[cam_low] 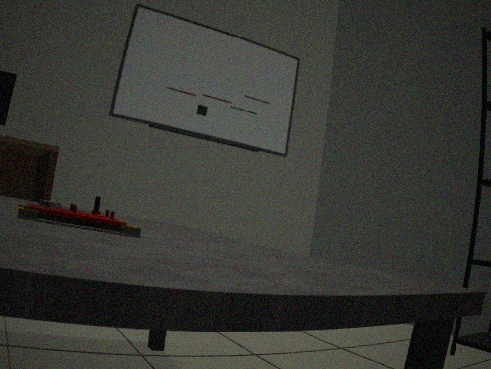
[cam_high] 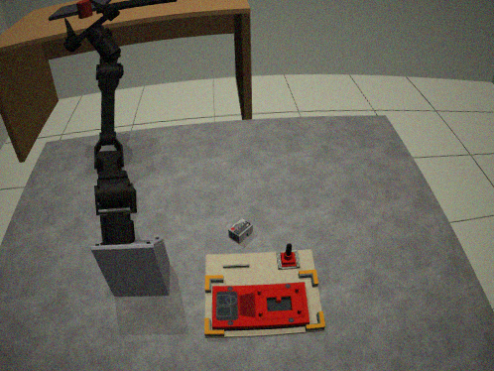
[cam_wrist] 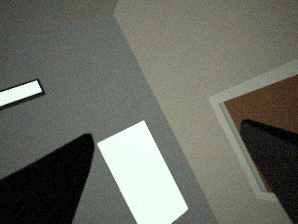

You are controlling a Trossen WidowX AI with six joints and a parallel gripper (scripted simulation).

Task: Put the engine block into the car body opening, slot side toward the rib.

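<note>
A small, boxy engine block (cam_high: 240, 231), grey with red and dark markings on its pale top, rests on the mottled grey worktop (cam_high: 322, 193) (cam_low: 246, 271), near a cream board (cam_high: 263, 258) and apart from it. Its slot cannot be made out, nor can the block itself in the dim, grainy exterior view.

On the board lies a flat red car body (cam_high: 260, 317) (cam_low: 99, 216), framed by yellow corner brackets (cam_high: 311, 276). Its opening (cam_high: 279, 305) is roughly rectangular, with a grey floor and a small red rib (cam_high: 279, 299) jutting inward from one edge. A black upright knob (cam_high: 289, 250) (cam_low: 97, 204) rises from a red base on the board.

The black, jointed arm (cam_high: 107, 109) reaches away from the board. Its tool (cam_high: 86, 20) (cam_wrist: 166, 133) is wide open and holds nothing; from above, its dark fingers partly blend with objects on the wooden desk (cam_high: 149, 25) (cam_low: 22, 170). In the wrist view, the tapered fingers are cut off by the picture's edges.
</note>
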